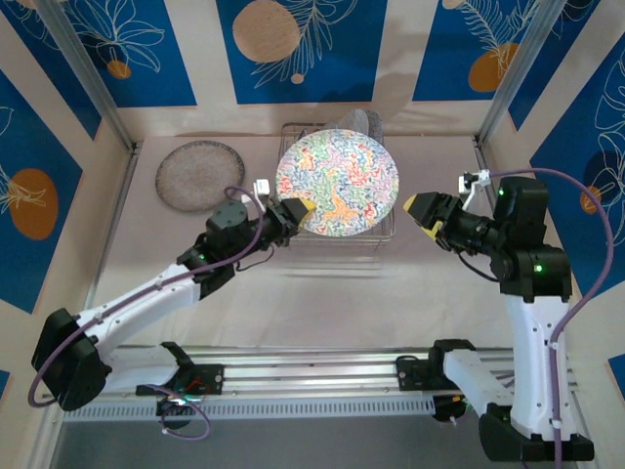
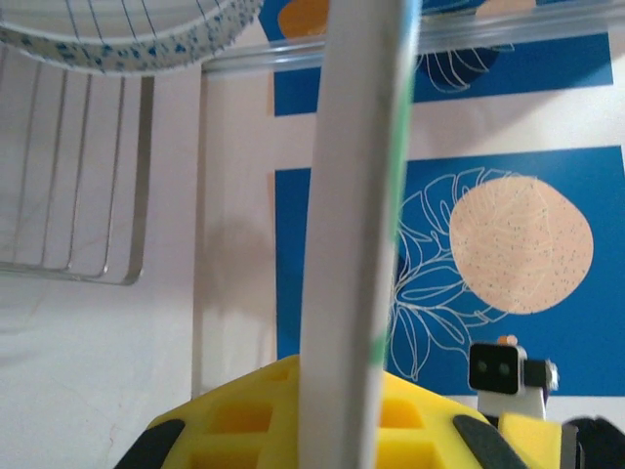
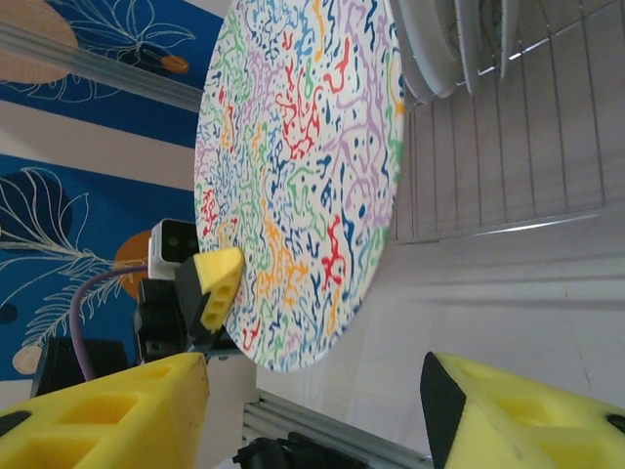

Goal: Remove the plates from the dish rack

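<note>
My left gripper (image 1: 295, 213) pinches the squiggle-patterned plate (image 1: 337, 184) by its edge at the dish rack (image 1: 387, 231). My right gripper (image 1: 426, 212) hangs spread near the plate's other edge.

Lettering, numbers, brand marks: none legible from here. The round squiggle-patterned ceramic plate (image 1: 337, 186) carries coloured pattern only. The blue wall panels (image 1: 342, 59) carry leaf drawings.

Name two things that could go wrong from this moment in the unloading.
1. The left claw pinches the big squiggle plate at one rim spot only; it might tilt or slip and drop onto the rack.
2. The open right claw sits close to the plate's other side; a careless swing could knock them together.
</note>
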Controlling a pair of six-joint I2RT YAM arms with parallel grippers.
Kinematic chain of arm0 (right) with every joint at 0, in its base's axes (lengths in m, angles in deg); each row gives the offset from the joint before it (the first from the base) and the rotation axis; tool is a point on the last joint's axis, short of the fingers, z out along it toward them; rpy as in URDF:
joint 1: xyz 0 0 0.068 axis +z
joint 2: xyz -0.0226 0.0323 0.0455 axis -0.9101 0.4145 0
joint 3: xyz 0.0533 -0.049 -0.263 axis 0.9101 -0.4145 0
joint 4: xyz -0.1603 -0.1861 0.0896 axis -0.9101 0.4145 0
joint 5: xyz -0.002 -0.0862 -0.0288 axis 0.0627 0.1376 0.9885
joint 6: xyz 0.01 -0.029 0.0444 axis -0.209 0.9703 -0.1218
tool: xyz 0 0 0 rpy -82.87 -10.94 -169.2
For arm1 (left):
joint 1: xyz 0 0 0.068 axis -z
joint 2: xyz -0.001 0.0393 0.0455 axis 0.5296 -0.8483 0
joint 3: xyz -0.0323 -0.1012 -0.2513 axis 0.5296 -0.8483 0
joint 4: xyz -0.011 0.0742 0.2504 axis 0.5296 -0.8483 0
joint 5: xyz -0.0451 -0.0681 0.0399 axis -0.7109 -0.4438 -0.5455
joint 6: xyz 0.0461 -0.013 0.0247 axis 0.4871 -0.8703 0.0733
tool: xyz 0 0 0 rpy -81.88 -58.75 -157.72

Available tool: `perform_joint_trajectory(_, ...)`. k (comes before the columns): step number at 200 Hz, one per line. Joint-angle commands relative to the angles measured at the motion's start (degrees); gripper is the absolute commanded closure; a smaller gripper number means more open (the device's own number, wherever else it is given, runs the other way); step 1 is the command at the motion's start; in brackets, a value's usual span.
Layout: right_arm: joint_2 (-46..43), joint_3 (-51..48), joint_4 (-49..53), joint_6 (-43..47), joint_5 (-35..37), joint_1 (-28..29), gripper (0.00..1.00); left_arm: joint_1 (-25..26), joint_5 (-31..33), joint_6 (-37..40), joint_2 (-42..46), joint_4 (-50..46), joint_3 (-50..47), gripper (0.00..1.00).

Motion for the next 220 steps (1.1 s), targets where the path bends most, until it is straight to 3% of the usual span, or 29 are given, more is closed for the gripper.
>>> perform_joint_trajectory(1,-2.2,-1.6,-5.2,-1.0,6.7,4.4,0.39,-3.3,-3.7,0.8,4.2,1.7,0.6,1.00)
perform_joint_trajectory(32,-8.2,-7.2,-17.6,0.2,15.9,13.9,0.39,-9.7,-5.8,0.4,7.7,-1.2,-0.5,1.00)
perform_joint_trajectory(58,-11.8,-10.2,-25.7,6.7,26.6,25.4,0.40,-15.5,-8.3,0.6,10.0,-3.1,-1.9,1.00)
perform_joint_trajectory(141,-5.1,-9.8,-37.8,32.2,41.4,52.8,0.35,-31.3,-11.2,2.2,11.4,-3.7,-6.7,1.00)
perform_joint_trajectory(172,-0.7,-9.6,-42.2,40.0,43.2,58.0,0.30,-36.9,-12.0,3.7,10.8,-3.8,-8.6,1.00)
perform_joint_trajectory(220,3.8,-9.8,-46.9,41.1,39.2,58.4,0.23,-45.5,-14.9,5.0,7.3,0.2,-11.7,1.00)
